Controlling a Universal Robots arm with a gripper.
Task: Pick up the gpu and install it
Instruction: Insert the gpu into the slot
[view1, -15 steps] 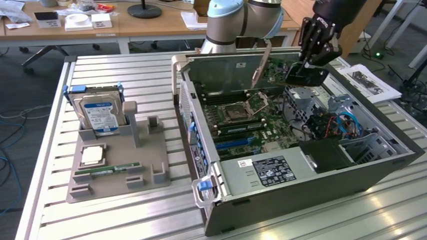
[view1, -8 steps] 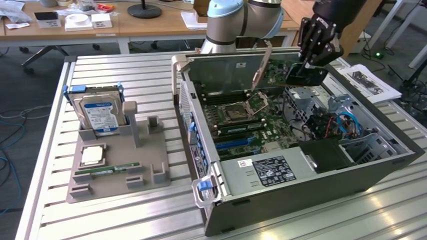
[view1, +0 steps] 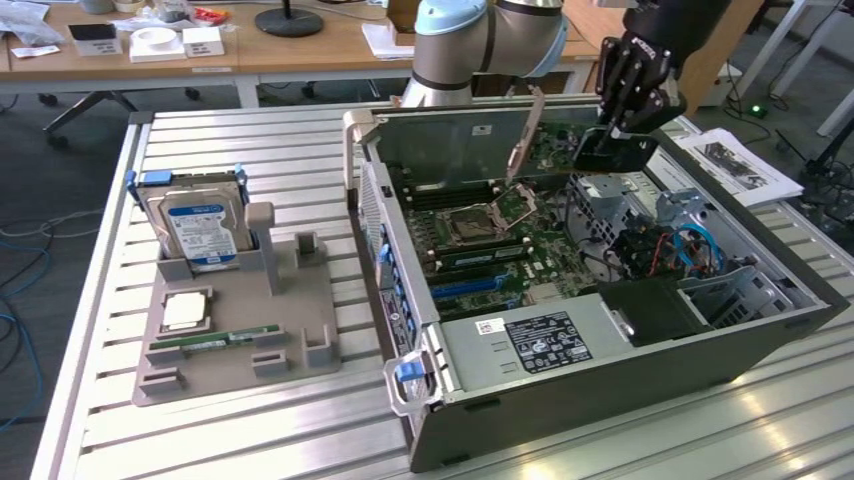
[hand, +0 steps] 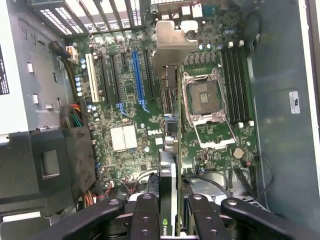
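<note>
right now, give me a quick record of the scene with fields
gripper: shut on the gpu, above the open pc case
gpu: held edge-on over the motherboard, not seated in a slot
cpu socket: cover frame lifted open
holder tray: beside the case, hard drive standing upright, ram stick lying flat

Item count, my work cell.
I count one gpu (hand: 168, 170), one hard drive (view1: 200, 232), one RAM stick (view1: 214, 341), one processor chip (view1: 184, 311), one holder tray (view1: 227, 376), one computer case (view1: 601, 385) and my one gripper (hand: 170, 206).
</note>
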